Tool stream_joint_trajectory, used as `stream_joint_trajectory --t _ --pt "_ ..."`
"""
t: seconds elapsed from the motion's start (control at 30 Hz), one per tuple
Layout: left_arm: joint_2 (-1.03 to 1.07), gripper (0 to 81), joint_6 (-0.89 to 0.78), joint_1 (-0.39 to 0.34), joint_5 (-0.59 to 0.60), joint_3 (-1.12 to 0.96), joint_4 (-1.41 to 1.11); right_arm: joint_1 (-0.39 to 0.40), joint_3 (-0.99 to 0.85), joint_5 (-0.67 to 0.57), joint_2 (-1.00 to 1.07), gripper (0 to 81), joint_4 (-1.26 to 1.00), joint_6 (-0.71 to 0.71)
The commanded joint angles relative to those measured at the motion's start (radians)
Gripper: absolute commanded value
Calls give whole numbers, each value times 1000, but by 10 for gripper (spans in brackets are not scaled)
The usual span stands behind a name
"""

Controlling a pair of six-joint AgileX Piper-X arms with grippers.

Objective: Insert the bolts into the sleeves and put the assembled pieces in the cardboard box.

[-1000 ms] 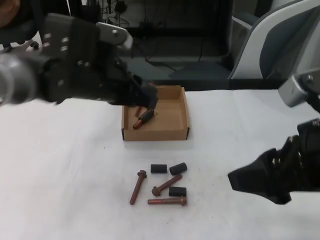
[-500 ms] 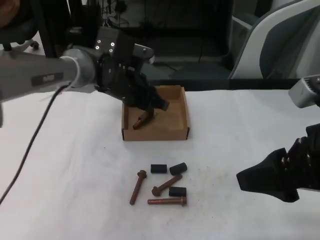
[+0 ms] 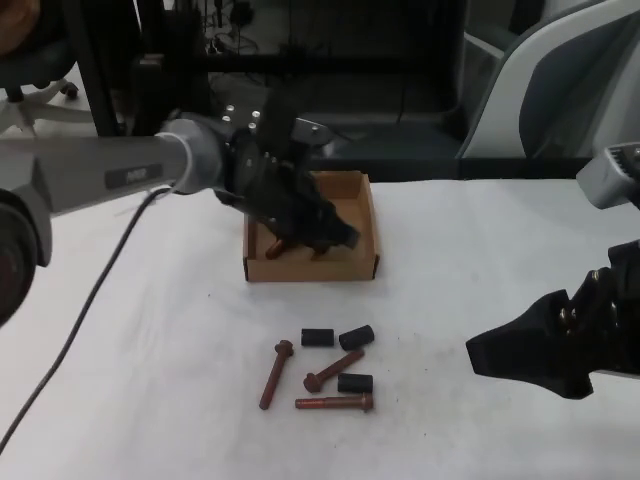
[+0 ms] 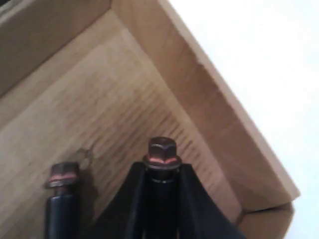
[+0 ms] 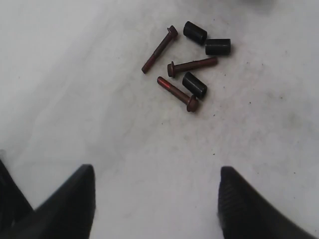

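Note:
My left gripper is shut on an assembled bolt and sleeve, held low inside the cardboard box. Another assembled piece lies on the box floor beside it. From the high view, the left gripper sits in the box near its front wall. Three loose bolts and three black sleeves lie on the white cloth in front of the box. My right gripper hovers open above the cloth, short of the loose bolts and sleeves.
White cloth covers the bench, with free room left and right of the loose parts. The right arm hangs over the front right of the bench. A cable trails across the left side.
The left arm has swung right and lower into the box with the assembled piece in its fingers. The right arm has shifted slightly and stays over the front right.

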Motion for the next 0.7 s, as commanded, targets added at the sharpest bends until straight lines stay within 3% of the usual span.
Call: stream_joint_trajectory --t 0.0,0.17,0.27,0.37,0.67 --pt "-13 147 -23 -20 13 -20 -5 -4 2 -12 -9 700 -13 16" --pt "-13 514 -24 -30 -42 -20 11 -4 2 -12 -9 700 -13 16" --pt "-13 651 -24 -30 -72 -20 32 -4 2 -17 -9 700 -13 23" --pt "-18 687 -24 -25 -96 -20 67 -4 2 -32 -9 700 -13 23" --pt "-97 686 -14 -19 -182 -20 127 -4 2 -32 -9 700 -13 38"
